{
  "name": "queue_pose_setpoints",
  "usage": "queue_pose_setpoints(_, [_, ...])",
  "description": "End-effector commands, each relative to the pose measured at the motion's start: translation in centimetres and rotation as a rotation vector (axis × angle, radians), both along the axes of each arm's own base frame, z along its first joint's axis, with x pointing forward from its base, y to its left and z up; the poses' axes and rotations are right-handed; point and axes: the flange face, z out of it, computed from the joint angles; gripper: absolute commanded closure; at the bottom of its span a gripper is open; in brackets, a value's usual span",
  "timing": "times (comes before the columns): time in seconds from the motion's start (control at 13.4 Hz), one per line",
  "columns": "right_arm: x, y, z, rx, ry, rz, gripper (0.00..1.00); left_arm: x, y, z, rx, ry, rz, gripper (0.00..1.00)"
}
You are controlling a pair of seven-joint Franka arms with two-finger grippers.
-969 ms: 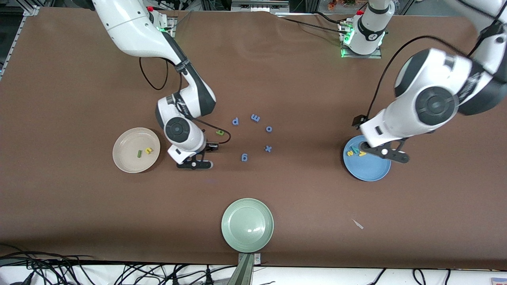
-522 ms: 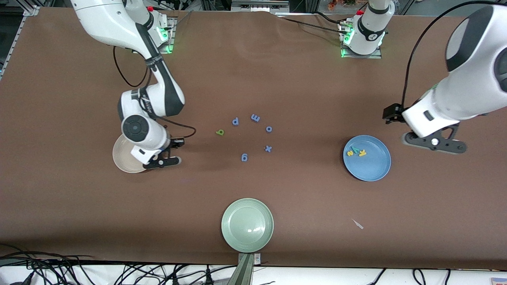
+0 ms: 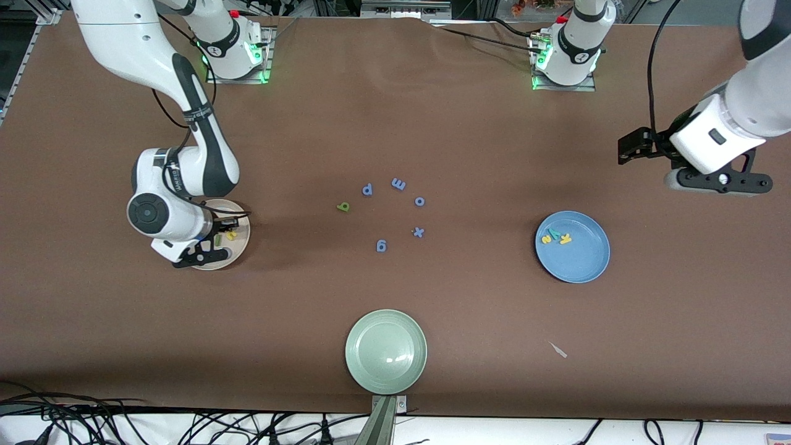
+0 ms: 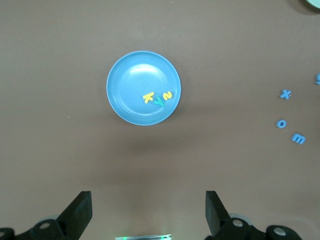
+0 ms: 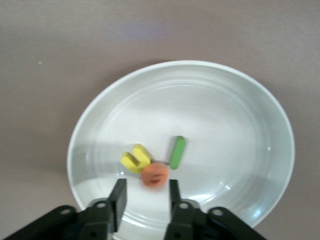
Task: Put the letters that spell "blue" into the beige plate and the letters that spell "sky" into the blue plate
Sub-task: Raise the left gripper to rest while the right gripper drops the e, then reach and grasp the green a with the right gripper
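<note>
My right gripper (image 3: 204,252) (image 5: 146,187) hangs over the beige plate (image 3: 241,238) (image 5: 225,110), open. The orange e (image 5: 154,176) shows blurred just past its fingertips, free of both, beside the yellow u (image 5: 135,158) (image 3: 231,235) and the dark green l (image 5: 177,152) (image 3: 217,240) in the plate. The olive b (image 3: 343,207) lies on the table near the blue letters. The blue plate (image 3: 581,259) (image 4: 135,85) holds the yellow s (image 3: 546,238), teal y (image 3: 554,233) and yellow k (image 3: 565,240). My left gripper (image 3: 720,180) (image 4: 148,210) is open and empty, high over bare table by the blue plate.
Blue letters p (image 3: 367,189), m (image 3: 398,183), o (image 3: 419,201), x (image 3: 418,232) and g (image 3: 381,246) lie mid-table. A pale green plate (image 3: 386,351) sits at the table edge nearest the front camera. A small white scrap (image 3: 559,350) lies nearer that camera than the blue plate.
My right gripper travelled from mid-table to over the beige plate and its fingers parted, letting the orange e go. My left gripper rose away from the blue plate.
</note>
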Motion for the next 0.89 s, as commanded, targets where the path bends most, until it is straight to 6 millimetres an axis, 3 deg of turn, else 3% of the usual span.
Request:
queue_pose_setpoints(0.0, [0.0, 3.7, 0.9, 0.034, -0.012, -0.005, 0.0, -4.2, 0.4, 1.0, -0.018, -0.105, 0.014, 0.0])
queue_pose_setpoints(0.15, [-0.7, 7.3, 1.1, 0.044, -0.019, -0.062, 0.0, -5.6, 0.2, 1.3, -0.011, -0.132, 0.025, 0.0])
queue_pose_setpoints(0.52, [-3.2, 16.8, 1.3, 0.067, -0.026, -0.243, 0.0, -4.4, -0.3, 2.1, -0.011, -0.15, 0.009, 0.0])
queue_pose_setpoints(0.82, [-5.3, 22.2, 1.1, 0.075, -0.08, -0.342, 0.0, -4.7, -0.6, 1.9, 0.027, -0.123, -0.012, 0.0])
